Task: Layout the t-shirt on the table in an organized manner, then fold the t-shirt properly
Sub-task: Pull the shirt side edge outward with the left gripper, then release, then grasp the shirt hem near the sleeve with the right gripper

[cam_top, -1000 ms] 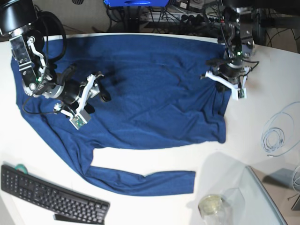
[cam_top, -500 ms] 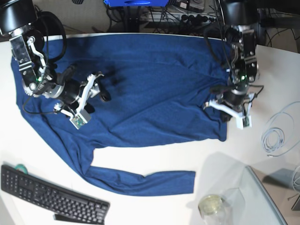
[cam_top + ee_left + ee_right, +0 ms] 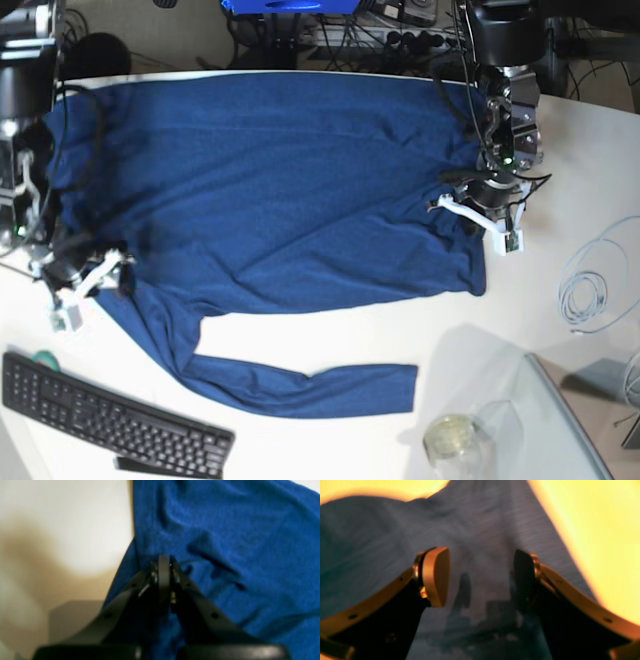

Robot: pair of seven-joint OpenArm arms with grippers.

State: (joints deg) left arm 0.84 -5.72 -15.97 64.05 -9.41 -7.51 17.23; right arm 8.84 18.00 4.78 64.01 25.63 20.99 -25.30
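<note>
The dark blue t-shirt (image 3: 300,180) lies spread over the white table (image 3: 350,330), one long sleeve (image 3: 300,385) stretched along the front. My left gripper (image 3: 478,215) is at the shirt's right side, jaws shut. In the left wrist view the left gripper (image 3: 163,561) pinches a ridge of the t-shirt (image 3: 237,542), with creases running from its tip. My right gripper (image 3: 82,285) hangs over the shirt's left edge by the sleeve root. The right wrist view shows the right gripper (image 3: 480,577) open, with the t-shirt (image 3: 482,525) flat beneath and nothing between its fingers.
A black keyboard (image 3: 110,420) lies at the front left corner. A glass jar (image 3: 455,440) and a clear panel (image 3: 565,420) sit at the front right. A coiled pale cable (image 3: 595,285) lies right of the shirt. Cables crowd the back edge.
My right arm has swung from the shirt's middle left to its left edge near the sleeve. The left gripper came forward along the right side, and the fabric there lies wider.
</note>
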